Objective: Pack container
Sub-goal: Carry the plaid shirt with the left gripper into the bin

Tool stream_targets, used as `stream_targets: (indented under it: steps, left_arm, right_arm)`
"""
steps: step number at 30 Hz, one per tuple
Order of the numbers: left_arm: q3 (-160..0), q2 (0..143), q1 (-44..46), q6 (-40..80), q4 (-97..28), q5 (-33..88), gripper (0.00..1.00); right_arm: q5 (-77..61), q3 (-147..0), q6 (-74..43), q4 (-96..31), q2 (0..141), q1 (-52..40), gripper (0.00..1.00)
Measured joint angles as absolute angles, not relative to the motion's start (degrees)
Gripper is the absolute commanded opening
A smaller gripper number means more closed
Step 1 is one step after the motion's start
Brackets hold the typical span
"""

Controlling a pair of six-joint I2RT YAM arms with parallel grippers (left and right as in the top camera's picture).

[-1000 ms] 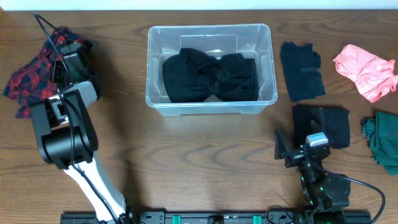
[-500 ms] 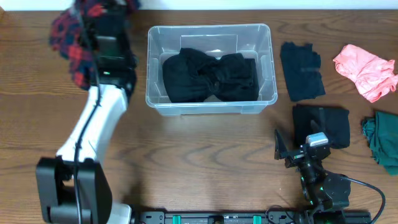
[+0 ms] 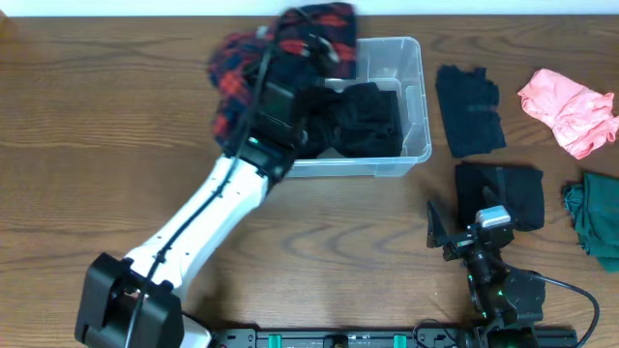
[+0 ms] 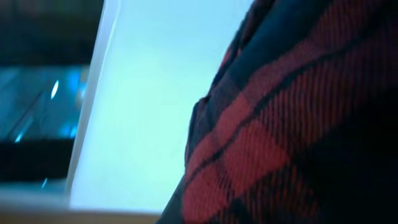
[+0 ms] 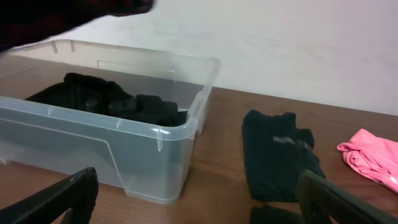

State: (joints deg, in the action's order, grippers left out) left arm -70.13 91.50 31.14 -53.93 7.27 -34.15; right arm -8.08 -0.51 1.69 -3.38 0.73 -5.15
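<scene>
The clear container stands at the back middle of the table with a black garment lying inside it. My left gripper hangs over the container's left half, shut on a red and black plaid cloth that drapes over it and hides the fingers. This plaid cloth fills the right half of the left wrist view. Near the front right, my right gripper stands open and holds nothing. Its view takes in the container and the black garment.
To the right of the container lie a black garment, a second black piece, a pink cloth and a teal cloth. My left arm stretches diagonally from the front left.
My left arm has swung from the far left to the right, carrying the plaid cloth over the container's left half. The right arm has not moved.
</scene>
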Motion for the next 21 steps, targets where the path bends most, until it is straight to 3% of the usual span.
stream_targets:
  steps: [15, 17, 19, 21]
  left_arm:
    - [-70.13, 100.84, 37.98, -54.08, 6.35, -28.47, 0.06]
    - [-70.13, 102.61, 38.17, -54.13, 6.31, -28.25, 0.36]
    - [-70.13, 103.66, 38.26, -54.3, 6.5, -28.18, 0.55]
    - [-70.13, 103.74, 38.37, -54.35, 6.66, -27.81, 0.64]
  right_arm:
    - [-8.08, -0.51, 1.69, -3.38, 0.73, -5.15, 0.99]
    - [-8.08, -0.51, 1.69, -3.38, 0.73, -5.15, 0.99]
    - [-8.08, -0.51, 1.69, -3.38, 0.73, -5.15, 0.99]
    - [-8.08, -0.51, 1.69, -3.38, 0.73, -5.15, 0.99]
